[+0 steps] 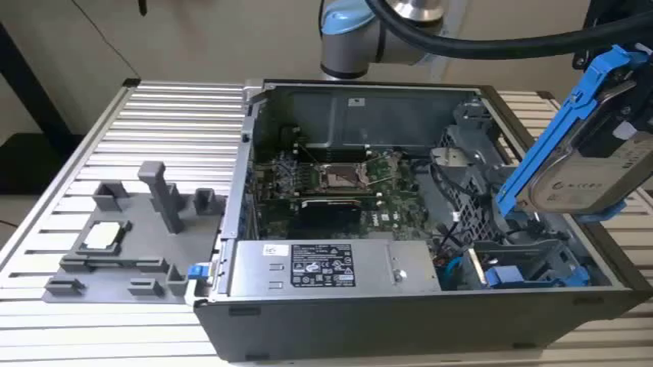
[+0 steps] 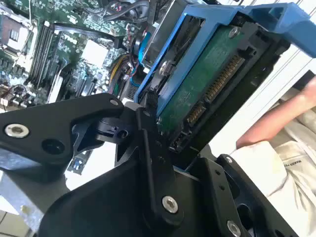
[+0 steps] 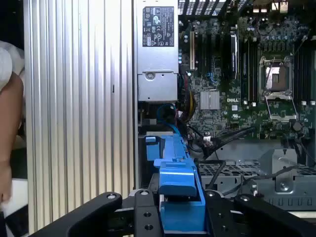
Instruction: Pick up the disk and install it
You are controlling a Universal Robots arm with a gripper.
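Gripper (image 3: pixel 180 197) fingers up close, we see them clamped on the disk (image 1: pixel 597 164), tilted on edge above the open computer case (image 1: pixel 408 329): blue carrier, silver body.

Cutting off the disk (image 1: pixel 592 168) at the exterior view's right edge; cropping a person's arm (image 2: pixel 276 123) in the second wrist view; leaving the sticker (image 1: pixel 321 265) print unreadable.
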